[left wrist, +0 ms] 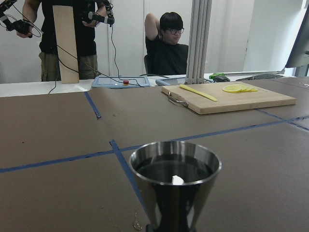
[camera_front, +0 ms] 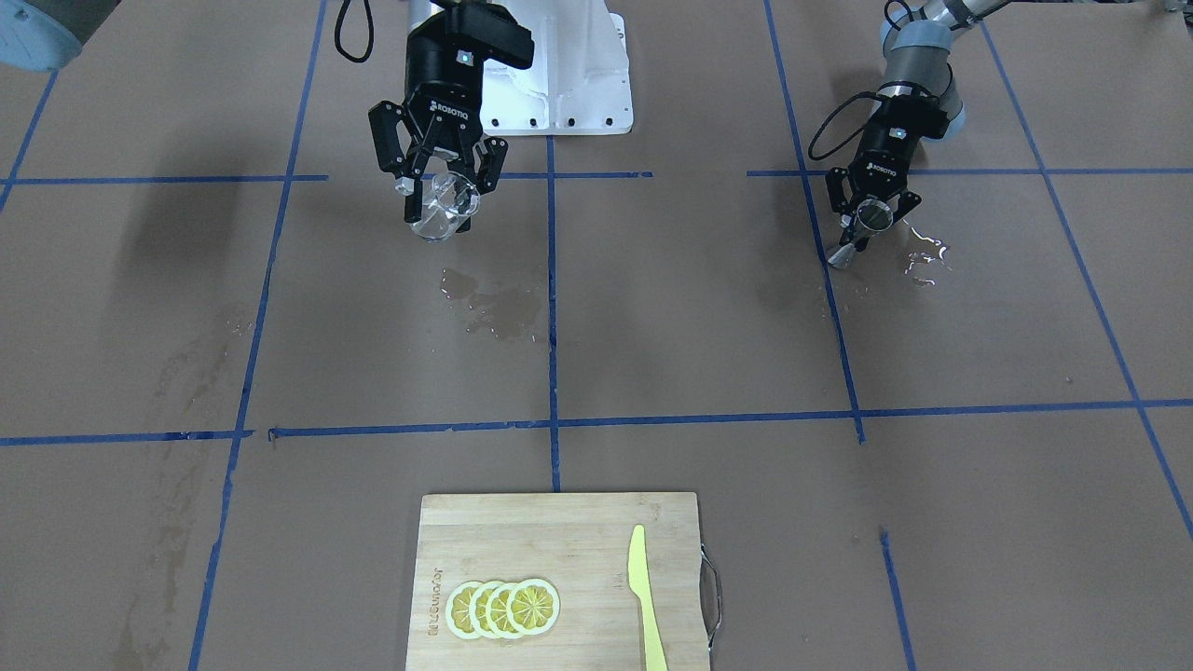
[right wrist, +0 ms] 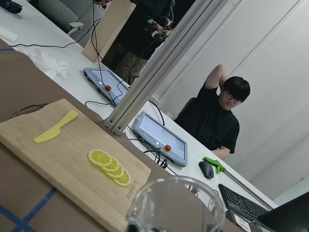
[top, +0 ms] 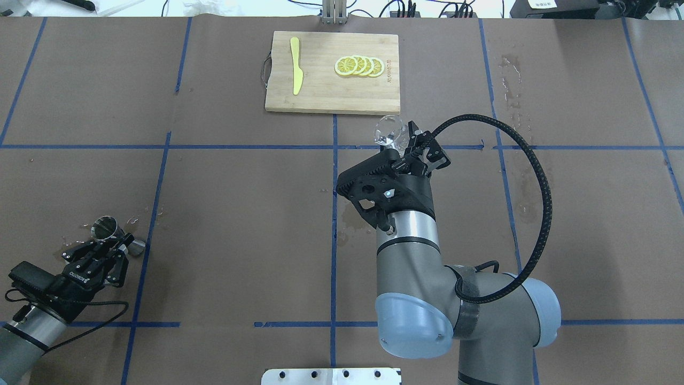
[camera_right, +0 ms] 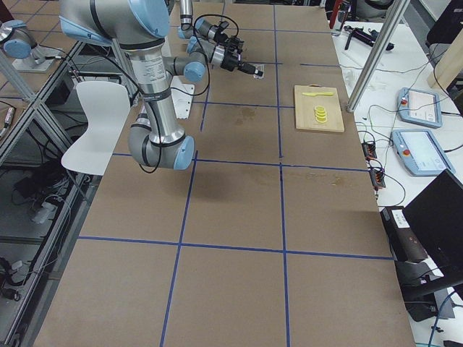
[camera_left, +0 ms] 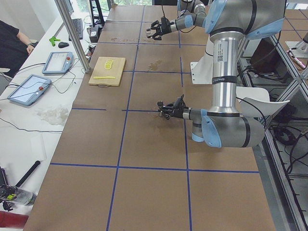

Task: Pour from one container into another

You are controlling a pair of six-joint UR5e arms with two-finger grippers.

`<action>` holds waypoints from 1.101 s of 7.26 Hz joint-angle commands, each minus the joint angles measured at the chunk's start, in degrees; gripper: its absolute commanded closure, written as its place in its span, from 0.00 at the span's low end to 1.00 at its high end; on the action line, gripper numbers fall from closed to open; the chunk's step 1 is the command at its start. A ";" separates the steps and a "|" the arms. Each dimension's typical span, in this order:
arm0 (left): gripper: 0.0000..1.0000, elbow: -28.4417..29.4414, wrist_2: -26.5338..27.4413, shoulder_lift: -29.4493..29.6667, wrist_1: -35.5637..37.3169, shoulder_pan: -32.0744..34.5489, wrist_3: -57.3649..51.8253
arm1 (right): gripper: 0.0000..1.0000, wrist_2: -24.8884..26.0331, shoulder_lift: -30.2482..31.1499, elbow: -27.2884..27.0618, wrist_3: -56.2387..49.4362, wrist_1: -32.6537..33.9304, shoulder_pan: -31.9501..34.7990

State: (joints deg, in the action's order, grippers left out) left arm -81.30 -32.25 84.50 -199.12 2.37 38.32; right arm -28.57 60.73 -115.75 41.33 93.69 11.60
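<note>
In the overhead view, a brown paper-covered table is ruled with blue tape lines. At its far left, near the robot's edge, the left gripper reaches in low. Its jaws are drawn almost together, pinching the narrow waist of the small shiny steel hourglass jigger. The jigger stands upright with its open cone upward, and the left wrist camera shows a dark interior with a pale glint. I cannot tell whether its lower cone touches the paper. A few drops glisten just beside it.

Further right, at the table's far edge, lies a rectangular bamboo cutting board with a metal handle on its left end. A flat yellow plastic knife lies on the board's left part. A row of overlapping lemon slices lies on its right part, well apart from the knife.

Nearer the robot, by the central tape line, a dark wet patch stains the paper.

Right of the centre line, the right gripper is raised above the table. Its jaws are spread to the cup's width and clamp the sides of the small clear glass cup. The cup hangs well short of the board's near edge, well apart from the jigger. I cannot tell whether it is level or tipped.
</note>
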 commanded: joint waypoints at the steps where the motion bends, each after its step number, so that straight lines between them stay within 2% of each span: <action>1: 0.89 0.00 0.00 -0.03 -0.04 0.00 -0.09 | 1.00 0.00 -0.09 0.00 -0.02 0.00 0.00; 5: 0.76 0.00 0.00 -0.21 -0.04 0.00 -0.09 | 1.00 0.00 0.00 -0.26 -0.02 0.00 0.00; 8: 0.74 0.00 0.00 -0.21 -0.04 0.00 -0.18 | 1.00 0.00 0.00 -0.26 -0.02 0.00 0.00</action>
State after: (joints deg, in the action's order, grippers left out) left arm -81.30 -32.26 84.29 -199.16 2.33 38.15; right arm -28.57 60.73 -116.01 41.31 93.69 11.60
